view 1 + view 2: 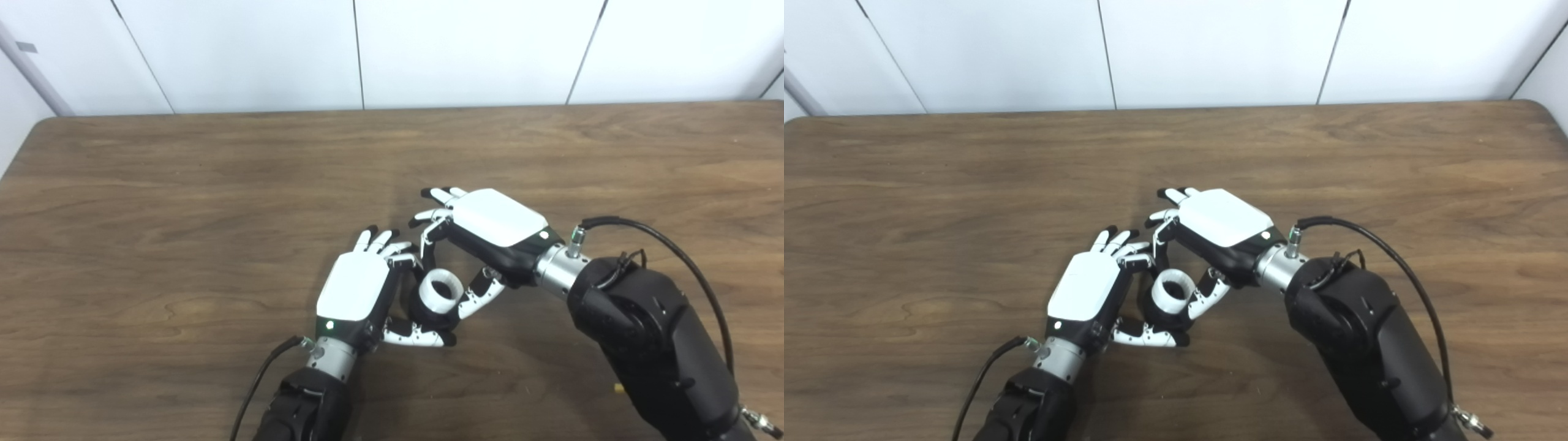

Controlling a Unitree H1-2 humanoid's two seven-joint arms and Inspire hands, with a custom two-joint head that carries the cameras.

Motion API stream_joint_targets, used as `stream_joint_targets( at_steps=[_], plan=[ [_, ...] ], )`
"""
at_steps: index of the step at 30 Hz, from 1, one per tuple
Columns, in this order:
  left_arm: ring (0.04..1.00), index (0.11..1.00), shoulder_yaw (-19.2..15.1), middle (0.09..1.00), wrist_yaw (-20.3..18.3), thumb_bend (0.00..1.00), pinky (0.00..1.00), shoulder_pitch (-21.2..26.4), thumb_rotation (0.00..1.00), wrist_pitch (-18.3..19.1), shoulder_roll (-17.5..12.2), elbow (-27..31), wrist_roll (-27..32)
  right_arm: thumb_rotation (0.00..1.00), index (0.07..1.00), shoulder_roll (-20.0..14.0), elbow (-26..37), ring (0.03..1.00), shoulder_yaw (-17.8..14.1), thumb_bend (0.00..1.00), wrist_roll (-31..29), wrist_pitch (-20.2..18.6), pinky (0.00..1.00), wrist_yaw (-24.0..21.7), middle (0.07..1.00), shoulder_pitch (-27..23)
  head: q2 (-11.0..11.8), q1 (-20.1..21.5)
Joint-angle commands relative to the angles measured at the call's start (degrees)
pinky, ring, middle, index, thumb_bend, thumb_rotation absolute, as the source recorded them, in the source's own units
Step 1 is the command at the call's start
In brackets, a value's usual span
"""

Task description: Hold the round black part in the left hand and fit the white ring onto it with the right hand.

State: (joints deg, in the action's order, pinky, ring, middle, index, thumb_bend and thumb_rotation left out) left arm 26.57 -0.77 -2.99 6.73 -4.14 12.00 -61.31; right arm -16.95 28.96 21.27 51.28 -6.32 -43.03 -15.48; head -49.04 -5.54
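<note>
The round black part sits between the curled fingers and thumb of my left hand, near the table's front middle. The white ring rests on top of the black part, its hole facing up. My right hand reaches in from the right. Its thumb is against the ring's near right side and a finger curves toward its far side, so it pinches the ring. How deep the ring is seated on the part is hidden by the fingers.
The wooden table stretches back to a white panelled wall. A black cable loops over my right forearm, and another trails from my left wrist. A tiny yellow bit lies by the right arm.
</note>
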Motion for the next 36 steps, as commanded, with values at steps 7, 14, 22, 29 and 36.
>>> stream_joint_targets(
  at_steps=[7,14,22,29,36],
  plan=[
    [0.924,0.485,0.2,0.809,-0.1,0.52,1.00,1.2,0.05,0.1,0.3,-0.1,-0.4,0.14,0.485,-0.1,1.0,1.000,-0.2,0.52,0.3,0.5,1.00,0.4,0.858,-1.8,-0.1,0.1],
    [0.925,0.485,0.3,0.810,-0.1,0.52,1.00,1.3,0.05,0.2,0.2,0.0,-0.7,0.14,0.485,0.2,1.5,1.000,0.0,0.52,0.2,0.5,1.00,0.2,0.852,-1.7,-0.1,0.1],
    [0.923,0.485,0.2,0.810,-0.1,0.52,1.00,1.4,0.05,0.4,0.3,-0.1,-0.6,0.14,0.485,-0.1,1.5,1.000,1.0,0.52,0.7,1.2,1.00,-0.5,0.858,-1.5,-0.4,0.2],
    [0.923,0.485,0.2,0.809,0.1,0.52,1.00,1.6,0.05,0.4,0.4,-0.4,-0.7,0.14,0.484,-0.2,1.5,1.000,1.2,0.52,0.9,1.1,1.00,-0.6,0.856,-1.6,-0.4,0.4],
    [0.927,0.485,0.2,0.812,0.0,0.52,1.00,1.7,0.05,0.5,0.4,-0.3,-0.7,0.14,0.484,-0.2,1.6,1.000,1.3,0.52,0.8,1.3,1.00,-0.6,0.853,-1.7,-0.5,0.4]
  ],
)
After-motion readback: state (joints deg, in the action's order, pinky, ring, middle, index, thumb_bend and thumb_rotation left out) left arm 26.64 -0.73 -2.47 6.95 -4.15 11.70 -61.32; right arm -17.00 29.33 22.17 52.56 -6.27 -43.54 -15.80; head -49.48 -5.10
